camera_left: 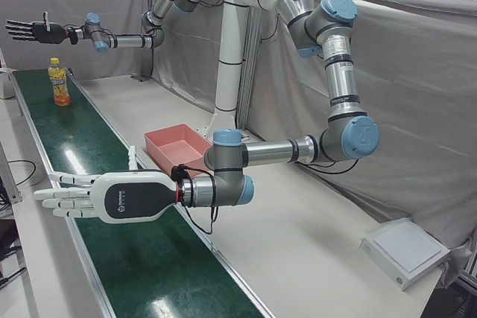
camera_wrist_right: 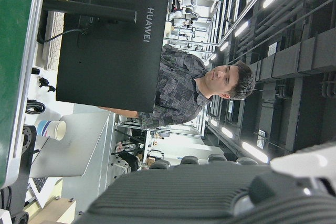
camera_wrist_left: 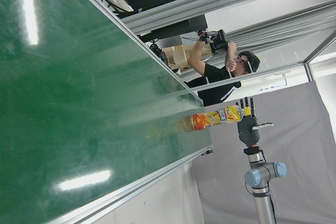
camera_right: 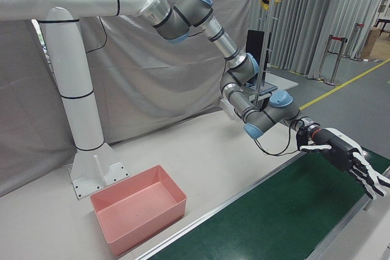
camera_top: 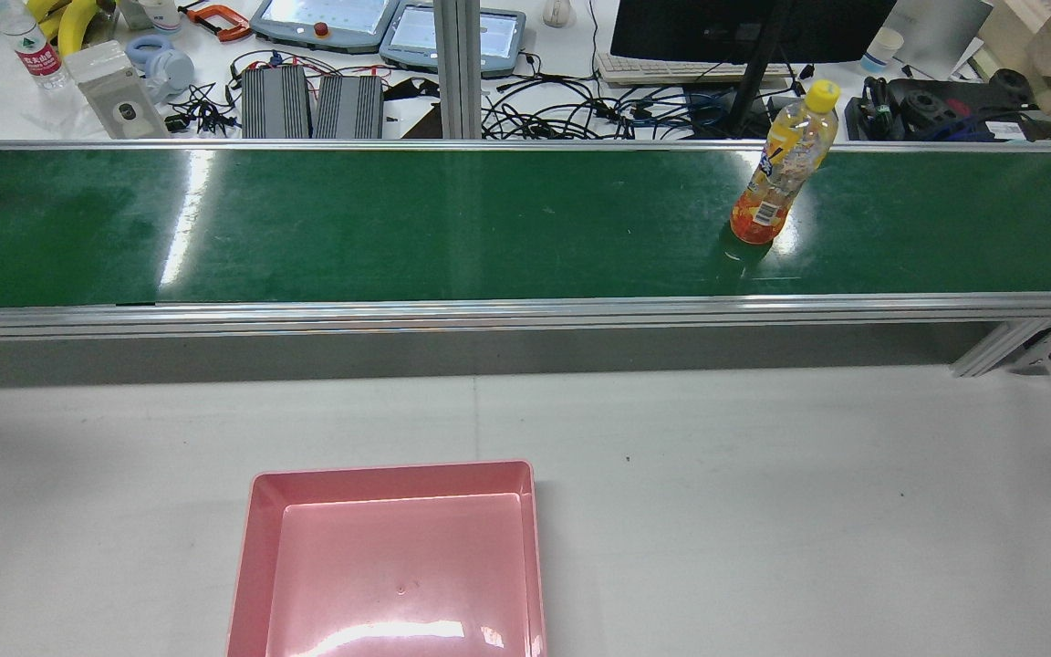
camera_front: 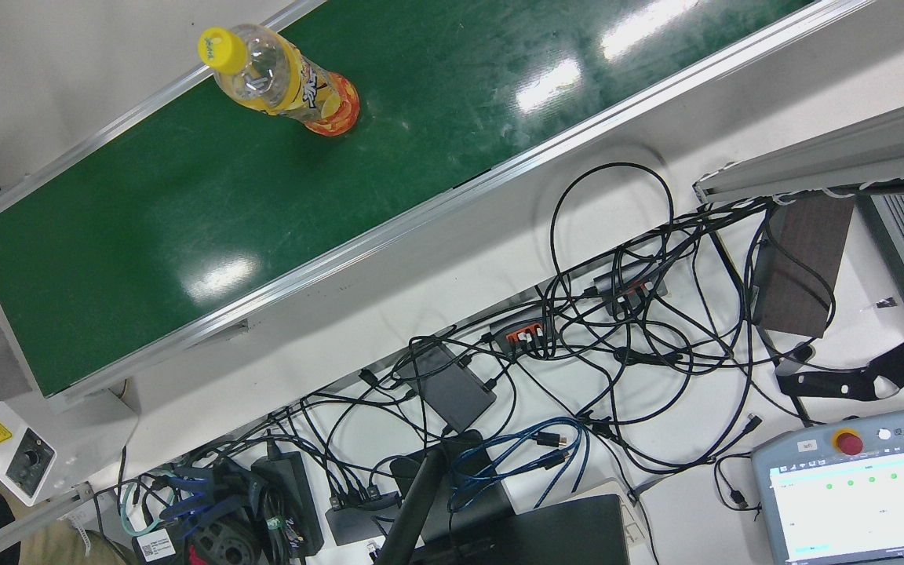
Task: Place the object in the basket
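**One bottle on the belt, both robot hands released**

There is one bottle (camera_top: 781,173), and it stands upright on the green conveyor belt (camera_top: 398,228), toward my right end and nearer the belt's near rail. It is clear plastic, slim and waisted. It has a round yellow cap, and a glossy orange-and-yellow label wraps its lower half.

There is one basket (camera_top: 393,470), a shallow pink plastic tray. It is rectangular with rounded corners and a smooth, shiny floor. It sits on the matte white tabletop (camera_top: 763,502) on my side of the belt, well apart from the bottle.

The single belt is a long, dark green, slightly scuffed strip that reflects the ceiling lights, framed by two aluminium rails.

I have two robot hands, and neither holds anything. My left robot hand (camera_left: 97,197) has a white shell. It is held on edge above the belt with its fingers straight and a little apart, far down the belt from the bottle. My right robot hand (camera_left: 30,31) looks dark from this side. It hangs in the air higher than the bottle's cap with its fingers spread, near the bottle but not touching it.
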